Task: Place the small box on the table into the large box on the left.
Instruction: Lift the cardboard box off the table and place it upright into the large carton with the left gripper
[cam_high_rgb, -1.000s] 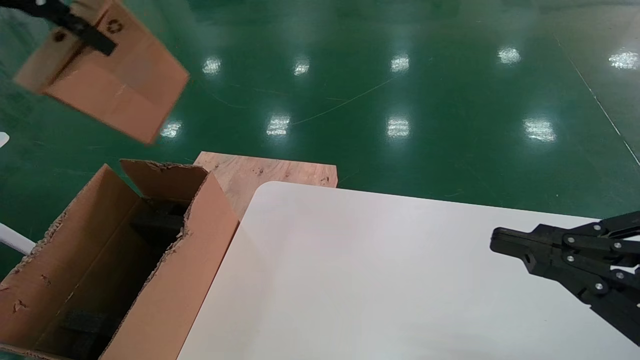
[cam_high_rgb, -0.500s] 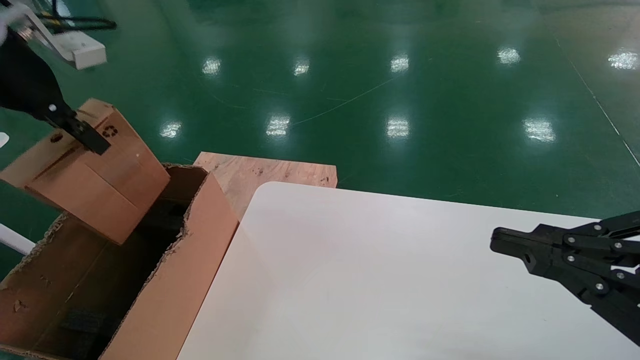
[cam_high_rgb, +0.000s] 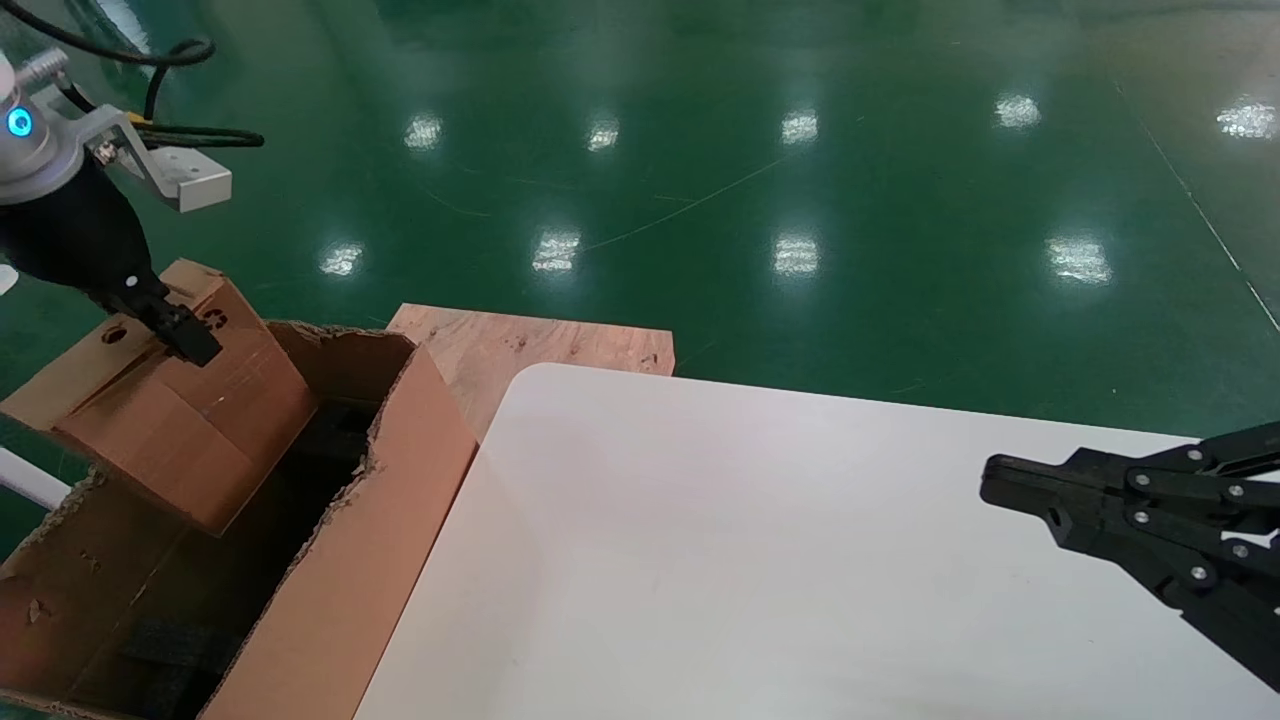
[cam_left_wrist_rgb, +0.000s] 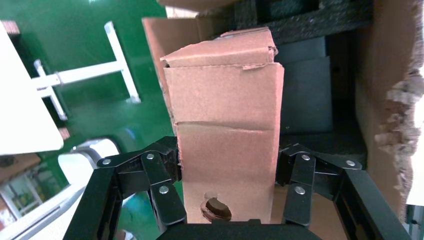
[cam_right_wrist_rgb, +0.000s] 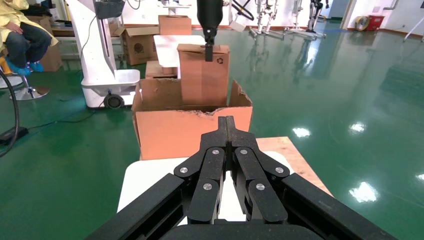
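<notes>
Brown cardboard, the small box (cam_high_rgb: 170, 410) hung tilted in the open mouth of the large box (cam_high_rgb: 340, 560), its long axis running from the holed, recycling-marked end, raised toward the far left, down to its lower end, which dipped below the ragged rim above the black foam (cam_left_wrist_rgb: 305, 90). The left gripper (cam_high_rgb: 185, 335) clamped that raised end, its fingers (cam_left_wrist_rgb: 160, 185) pressed against opposite faces just beside the round hole. The large box stood against the left edge of the white surface (cam_high_rgb: 750, 560), a plywood board (cam_high_rgb: 530, 350) behind it, while the right gripper (cam_high_rgb: 990, 485) hovered over the surface's right side with fingers closed together, holding nothing.
</notes>
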